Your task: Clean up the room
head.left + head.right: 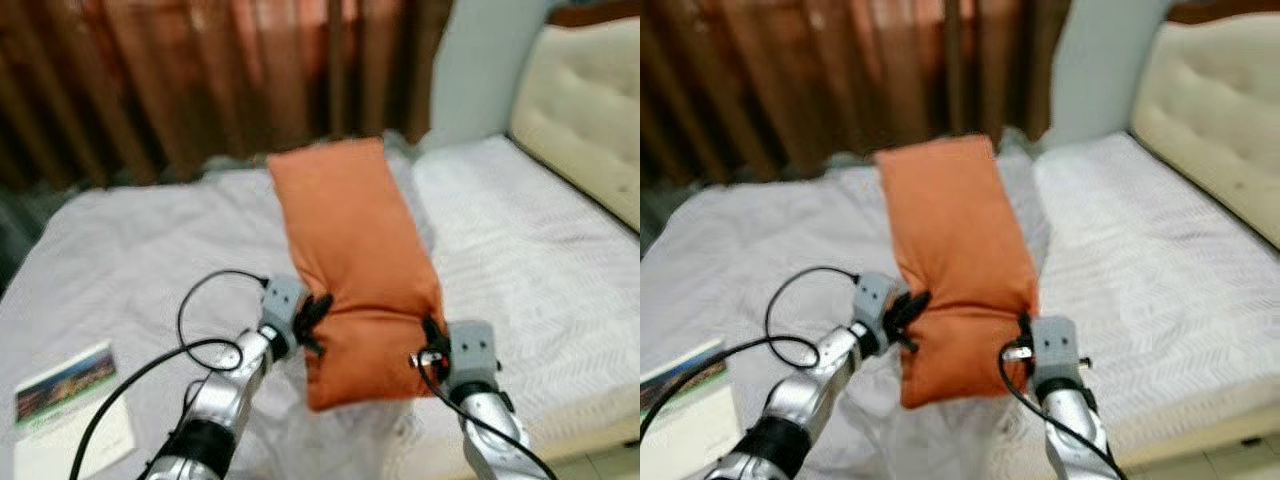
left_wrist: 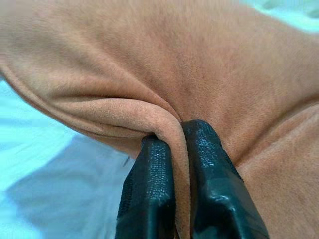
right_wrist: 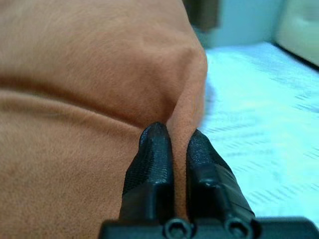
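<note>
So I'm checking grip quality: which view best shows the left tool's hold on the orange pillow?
Left wrist view: the left tool pinches a fold of the orange pillow up close. Eye views show it small; the right wrist view shows the pillow's other edge.

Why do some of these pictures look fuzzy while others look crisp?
Both eye views are softly blurred all over, smearing the brown curtains. In the left wrist view the left claw pinching the orange fabric pillow is sharp. In the right wrist view the white bed behind the right claw blurs.

Orange pillow (image 1: pixel 355 245): matt, suede-like cloth. Bedsheet (image 1: pixel 150 250): woven fabric. Left tool (image 2: pixel 179 164): textured black rubber.
</note>
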Available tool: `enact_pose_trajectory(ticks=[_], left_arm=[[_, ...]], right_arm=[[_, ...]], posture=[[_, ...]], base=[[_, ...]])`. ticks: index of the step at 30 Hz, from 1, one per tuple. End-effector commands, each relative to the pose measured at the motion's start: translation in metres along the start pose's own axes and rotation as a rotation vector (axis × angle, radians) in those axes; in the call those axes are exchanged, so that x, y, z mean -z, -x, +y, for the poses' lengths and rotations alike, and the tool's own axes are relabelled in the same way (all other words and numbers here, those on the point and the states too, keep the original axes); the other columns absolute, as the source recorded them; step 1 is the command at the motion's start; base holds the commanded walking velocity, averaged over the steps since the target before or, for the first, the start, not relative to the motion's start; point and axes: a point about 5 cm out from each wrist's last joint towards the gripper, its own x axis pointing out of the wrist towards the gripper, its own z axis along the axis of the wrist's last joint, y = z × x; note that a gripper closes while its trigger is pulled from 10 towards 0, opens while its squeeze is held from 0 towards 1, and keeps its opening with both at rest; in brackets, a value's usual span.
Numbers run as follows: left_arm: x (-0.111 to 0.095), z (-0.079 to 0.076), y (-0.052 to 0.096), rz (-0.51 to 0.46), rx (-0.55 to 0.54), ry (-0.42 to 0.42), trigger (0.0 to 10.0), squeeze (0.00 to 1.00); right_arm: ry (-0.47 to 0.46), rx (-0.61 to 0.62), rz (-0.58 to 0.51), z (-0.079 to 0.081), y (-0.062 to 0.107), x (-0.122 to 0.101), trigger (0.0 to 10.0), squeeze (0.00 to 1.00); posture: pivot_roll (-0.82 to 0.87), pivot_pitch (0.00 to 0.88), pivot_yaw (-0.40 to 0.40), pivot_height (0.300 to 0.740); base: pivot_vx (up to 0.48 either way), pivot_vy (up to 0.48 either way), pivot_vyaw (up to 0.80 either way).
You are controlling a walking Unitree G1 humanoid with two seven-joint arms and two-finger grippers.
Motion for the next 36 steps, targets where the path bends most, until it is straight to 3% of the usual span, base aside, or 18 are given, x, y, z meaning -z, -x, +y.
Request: enact_pose_trajectory(ticks=[1, 6, 12, 15, 24, 29, 36], left_arm=[[-0.006, 0.027, 0.013, -0.022, -0.102, -0.046, 10.0, 0.00], [-0.002, 0.014, 0.010, -0.033, -0.091, -0.044, 10.0, 0.00], [0.006, -0.015, 0.006, -0.049, -0.060, 0.017, 10.0, 0.00], [0.008, -0.019, 0.006, -0.049, -0.059, 0.028, 10.0, 0.00], [0.008, -0.017, 0.005, -0.044, -0.069, 0.027, 10.0, 0.00], [0.008, -0.008, 0.006, -0.033, -0.084, 0.038, 10.0, 0.00], [0.007, -0.010, 0.004, -0.033, -0.082, 0.045, 10.0, 0.00]], right_arm=[[0.018, 0.107, -0.080, -0.018, -0.002, -0.015, 0.0, 0.00], [0.010, 0.077, -0.061, -0.014, -0.004, -0.012, 0.0, 0.00], [0.006, 0.043, -0.058, -0.011, -0.007, -0.011, 0.0, 0.00], [0.006, 0.040, -0.057, -0.011, -0.009, -0.012, 0.0, 0.00], [0.004, 0.027, -0.046, -0.010, -0.012, -0.011, 0.0, 0.00], [0.004, 0.028, -0.046, -0.010, -0.012, -0.008, 0.0, 0.00], [0.003, 0.031, -0.038, -0.011, -0.011, -0.006, 0.0, 0.00]], posture=[[-0.15, 0.000, 0.047, 0.740], [-0.15, 0.000, 0.046, 0.740], [-0.14, 0.000, 0.039, 0.740], [-0.14, 0.000, 0.035, 0.740], [-0.13, 0.000, 0.031, 0.740], [-0.14, 0.000, 0.035, 0.740], [-0.14, 0.000, 0.039, 0.740]], base=[[0.435, 0.000, 0.00], [0.414, -0.108, 0.00], [0.349, -0.326, 0.00], [0.319, -0.355, 0.00], [0.101, -0.406, 0.00], [0.337, -0.338, 0.00], [0.351, -0.322, 0.00]])
